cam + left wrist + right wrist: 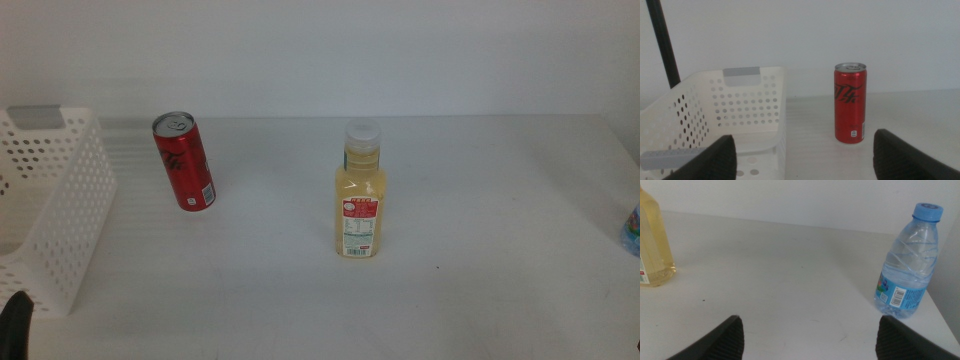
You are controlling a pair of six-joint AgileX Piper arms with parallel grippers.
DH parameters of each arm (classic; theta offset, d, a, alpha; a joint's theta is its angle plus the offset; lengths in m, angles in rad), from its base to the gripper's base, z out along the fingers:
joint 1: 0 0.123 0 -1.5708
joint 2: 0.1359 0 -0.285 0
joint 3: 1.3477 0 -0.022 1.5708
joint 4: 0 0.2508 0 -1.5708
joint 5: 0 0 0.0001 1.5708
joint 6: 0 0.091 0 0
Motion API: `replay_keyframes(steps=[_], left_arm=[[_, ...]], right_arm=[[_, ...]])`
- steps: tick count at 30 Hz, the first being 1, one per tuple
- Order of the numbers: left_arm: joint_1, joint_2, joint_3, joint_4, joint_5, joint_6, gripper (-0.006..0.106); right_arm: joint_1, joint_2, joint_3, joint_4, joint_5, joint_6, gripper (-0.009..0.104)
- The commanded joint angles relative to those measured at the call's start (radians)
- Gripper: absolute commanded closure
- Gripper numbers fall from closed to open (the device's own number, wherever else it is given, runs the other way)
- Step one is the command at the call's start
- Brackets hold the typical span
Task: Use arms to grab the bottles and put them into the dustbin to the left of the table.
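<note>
Nothing grabbed yet from where I'm sitting. My left gripper (800,155) hangs low near the table's (480,250) near-left corner, jaws spread wide and empty, looking straight at the red can (850,103) with the dustbin (747,100) just beside it. Only a dark tip shows at the middle view's bottom edge. The right gripper (807,337) is also wide open with nothing in it, facing the blue-capped bottle (907,262), which stands close to the table's right edge, so I'd guess not much room to push past it. The juice bottle (360,195) stands upright mid-table, well apart from both others. All three are upright with open tabletop around them, so a side approach looks easy. The dustbin sits hard at the left edge, open top
</note>
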Motion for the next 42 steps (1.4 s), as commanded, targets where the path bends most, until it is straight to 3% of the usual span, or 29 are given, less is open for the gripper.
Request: replay_keyframes(steps=[1, 8, 18, 30, 42], left_arm=[[-0.002, 0.045, 0.004, -0.022, -0.101, -0.016, 0.010], [-0.016, 0.326, 0.004, -0.020, -0.463, -0.051, 0.010], [-0.159, 0.795, 0.004, 0.034, -0.840, -0.090, 0.010], [-0.162, 1.206, 0.006, 0.044, -1.265, -0.096, 0.010], [-0.162, 1.340, 0.006, 0.060, -1.353, -0.096, 0.010]], right_arm=[[-0.005, -0.027, -0.008, -0.006, -0.073, -0.013, 0.018], [-0.005, -0.027, -0.008, -0.006, -0.073, -0.013, 0.018], [-0.005, -0.027, -0.008, -0.006, -0.073, -0.013, 0.018], [-0.005, -0.027, -0.008, -0.006, -0.073, -0.013, 0.018], [-0.005, -0.027, -0.008, -0.006, -0.073, -0.013, 0.018]])
